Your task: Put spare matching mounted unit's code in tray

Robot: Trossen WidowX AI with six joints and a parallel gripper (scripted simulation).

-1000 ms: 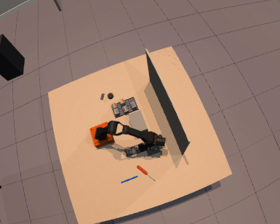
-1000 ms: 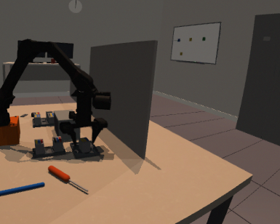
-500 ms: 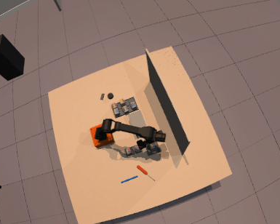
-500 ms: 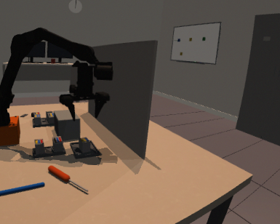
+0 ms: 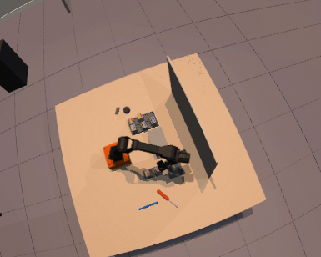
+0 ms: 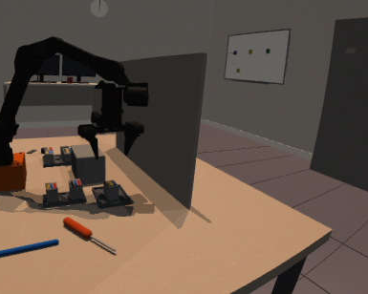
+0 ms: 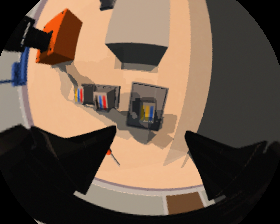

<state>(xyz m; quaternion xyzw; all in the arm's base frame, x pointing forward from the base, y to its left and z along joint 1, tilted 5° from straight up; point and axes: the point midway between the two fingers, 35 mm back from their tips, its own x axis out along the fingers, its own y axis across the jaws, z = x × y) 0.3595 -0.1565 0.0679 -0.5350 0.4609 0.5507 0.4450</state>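
A grey spare [image 6: 111, 191] [image 7: 147, 111] with a yellow and blue striped label stands inside the dark tray [image 6: 116, 204] [image 7: 151, 91]. My gripper [image 6: 112, 156] [image 7: 151, 132] is wide open and empty, well above the spare and clear of it. Two other spares, one left [image 6: 52, 192] [image 7: 79, 95] and one right [image 6: 76, 189] [image 7: 102, 99], stand in a dark rack beside the tray; their labels show red and blue stripes. The mounted unit and the code on its back cannot be made out, and no part code is readable on the spare in the tray.
A grey block [image 6: 88, 164] [image 7: 137, 25] stands behind the tray. A tall dark panel [image 5: 191, 121] [image 6: 162, 119] stands to the right. Another rack with several units lies farther back. A red screwdriver [image 5: 163, 194] [image 6: 77, 227] and a blue pen [image 5: 148, 206] [image 6: 27, 248] lie in front.
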